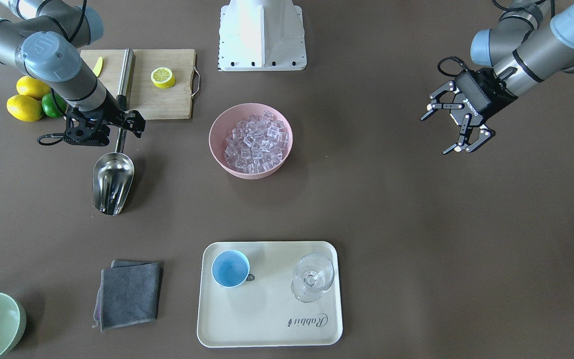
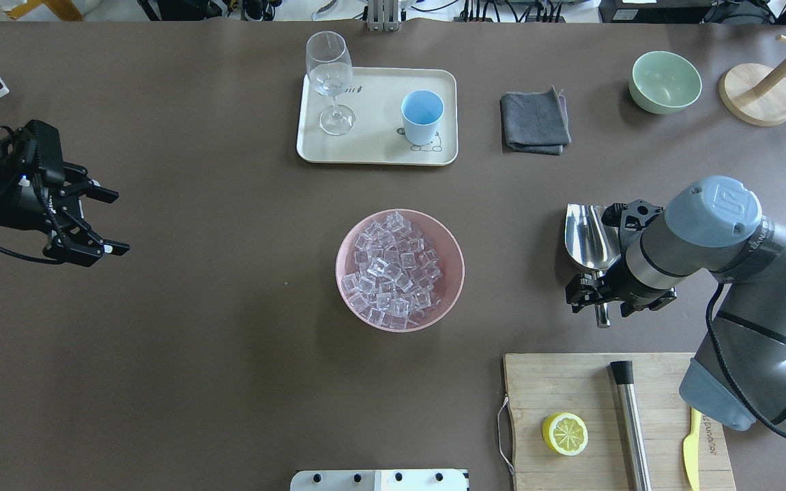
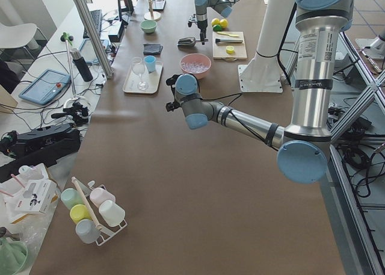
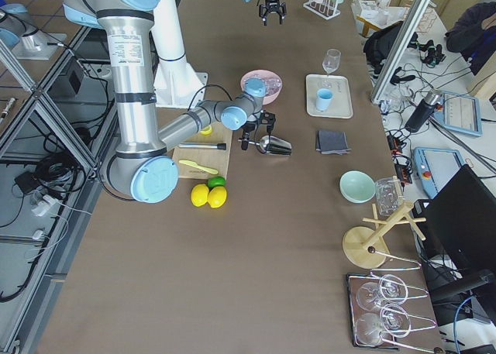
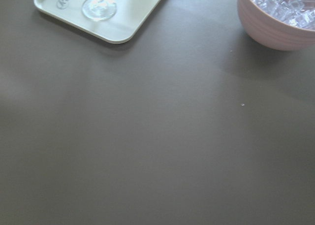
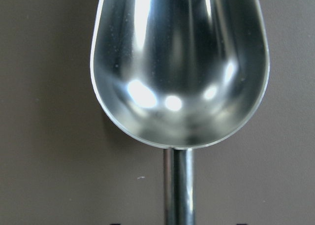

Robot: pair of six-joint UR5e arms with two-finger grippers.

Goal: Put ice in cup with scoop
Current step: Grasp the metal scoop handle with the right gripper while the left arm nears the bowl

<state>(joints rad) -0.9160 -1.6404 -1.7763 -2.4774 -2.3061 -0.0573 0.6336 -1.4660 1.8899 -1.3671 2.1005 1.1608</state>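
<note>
The steel scoop (image 1: 112, 180) lies on the table right of the pink bowl (image 2: 453, 249), open bowl up; it fills the right wrist view (image 6: 179, 67). My right gripper (image 2: 603, 303) is low over its thin handle (image 2: 601, 315), jaws open on either side and not touching it. The ice (image 2: 393, 271) is piled in the pink bowl. The light-blue cup (image 2: 422, 116) stands empty on the cream tray (image 2: 372, 146). My left gripper (image 2: 110, 221) is open and empty, far to the left above bare table.
A clear stemmed glass (image 2: 329, 75) shares the tray. A grey cloth (image 2: 534, 121) and a pale green bowl (image 2: 664, 82) lie beyond the scoop. A cutting board (image 2: 570, 382) with a lemon half (image 2: 565, 434) and a steel cylinder (image 2: 630, 416) is behind my right gripper.
</note>
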